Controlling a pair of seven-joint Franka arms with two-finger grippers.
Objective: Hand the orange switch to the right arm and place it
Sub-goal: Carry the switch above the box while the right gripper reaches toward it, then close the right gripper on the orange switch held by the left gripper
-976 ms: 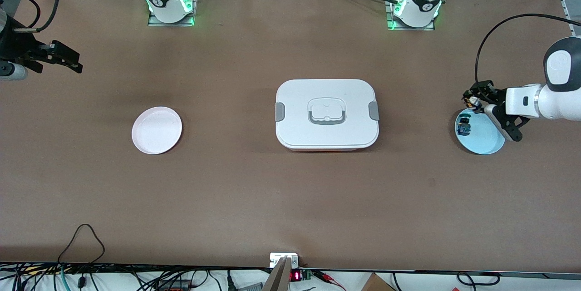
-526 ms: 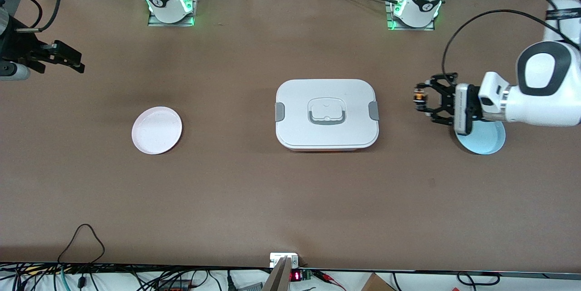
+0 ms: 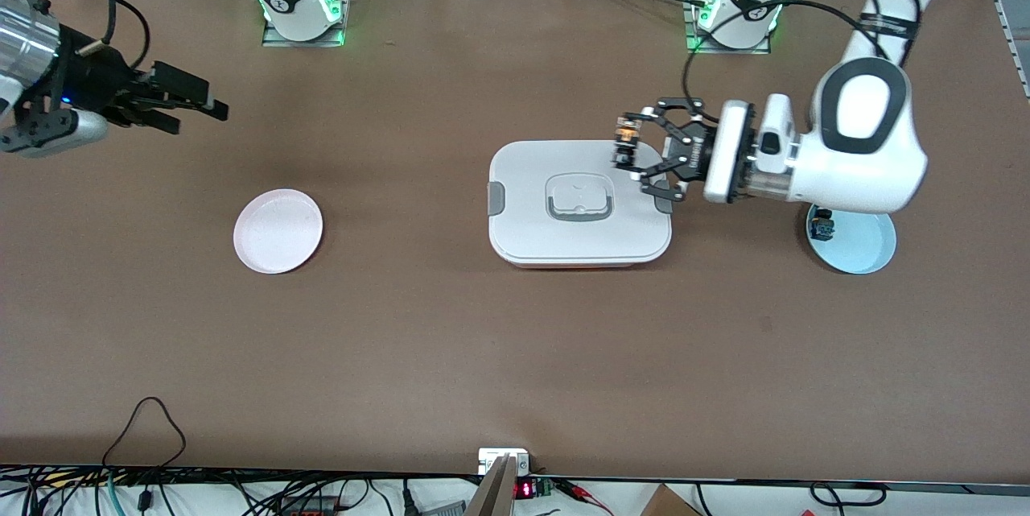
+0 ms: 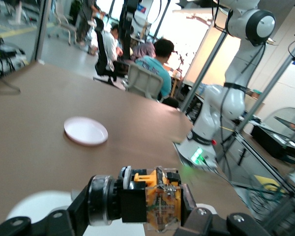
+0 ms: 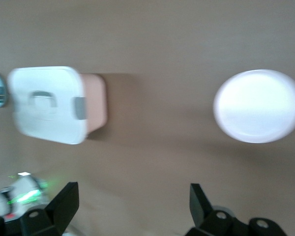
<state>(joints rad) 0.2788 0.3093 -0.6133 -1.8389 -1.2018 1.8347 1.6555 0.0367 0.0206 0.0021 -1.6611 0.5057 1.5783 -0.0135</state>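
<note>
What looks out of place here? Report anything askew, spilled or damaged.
Nothing stands out. The left claw holds the orange switch over the white lidded box, whose lid sits square. The blue-capped switch lies on the blue plate. The right claw is open above bare table.

A robotics lab: two arm bases (image 3: 302,5) bolted along one edge of a brown table (image 3: 515,355), cables (image 3: 241,492) trailing off the camera edge, people (image 4: 160,66) seated at desks, another arm (image 4: 231,88) on a stand.
</note>
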